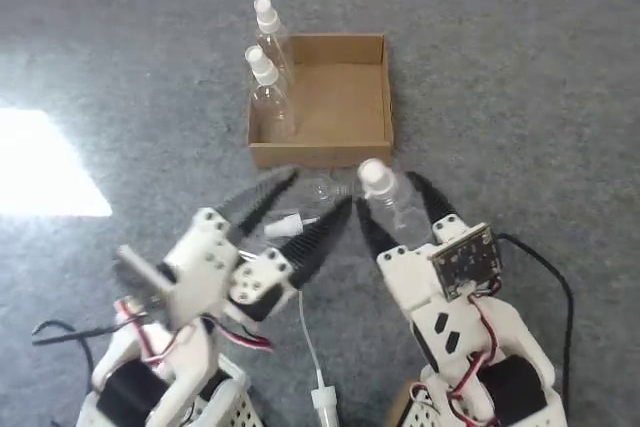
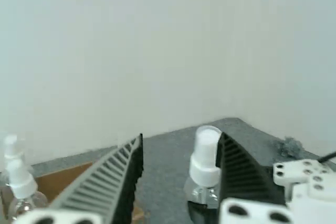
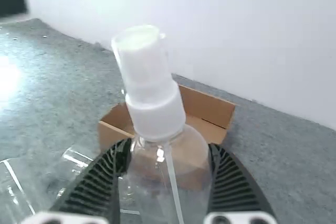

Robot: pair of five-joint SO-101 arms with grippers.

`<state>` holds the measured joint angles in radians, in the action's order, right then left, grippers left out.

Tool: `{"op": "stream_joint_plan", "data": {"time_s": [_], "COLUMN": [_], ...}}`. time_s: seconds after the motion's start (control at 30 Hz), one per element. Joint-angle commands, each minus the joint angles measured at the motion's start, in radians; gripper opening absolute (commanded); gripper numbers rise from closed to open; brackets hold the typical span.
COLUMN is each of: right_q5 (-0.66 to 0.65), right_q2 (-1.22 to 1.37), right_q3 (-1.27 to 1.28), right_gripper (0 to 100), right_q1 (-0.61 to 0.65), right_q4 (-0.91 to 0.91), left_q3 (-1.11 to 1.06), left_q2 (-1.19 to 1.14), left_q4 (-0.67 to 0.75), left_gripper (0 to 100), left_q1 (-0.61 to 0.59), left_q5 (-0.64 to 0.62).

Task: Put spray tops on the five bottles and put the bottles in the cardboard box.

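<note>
Two bottles stand in box; right tool grips third bottle, left tool open.

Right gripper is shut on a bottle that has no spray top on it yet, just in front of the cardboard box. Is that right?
Not quite. The bottle in the right gripper already has a white spray top on it, as the right wrist view shows. The rest holds: the gripper is shut on the bottle, just in front of the cardboard box.
</note>
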<state>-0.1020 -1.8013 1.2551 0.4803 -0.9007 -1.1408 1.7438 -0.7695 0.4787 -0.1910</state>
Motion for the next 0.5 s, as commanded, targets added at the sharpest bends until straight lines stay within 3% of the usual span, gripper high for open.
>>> {"op": "stream_joint_plan", "data": {"time_s": [0.0,0.2,0.3,0.47], "right_q5": [0.009,0.020,0.101,0.138], "right_q2": [-0.015,-0.015,-0.015,-0.015], "right_q3": [-0.012,-0.011,-0.011,-0.011], "right_gripper": [5.6,5.3,5.3,5.2], "right_q1": [-0.084,-0.096,-0.102,-0.102], "right_q4": [0.027,0.019,0.019,0.024], "left_q3": [0.076,0.054,0.041,-0.039], "left_q2": [0.006,0.006,0.006,0.006], "left_q4": [-0.003,-0.043,-0.094,-0.167], "left_gripper": [21,21,21,21], "left_q1": [-0.098,-0.331,-0.440,-0.529], "left_q5": [0.009,0.009,0.006,0.005]}}
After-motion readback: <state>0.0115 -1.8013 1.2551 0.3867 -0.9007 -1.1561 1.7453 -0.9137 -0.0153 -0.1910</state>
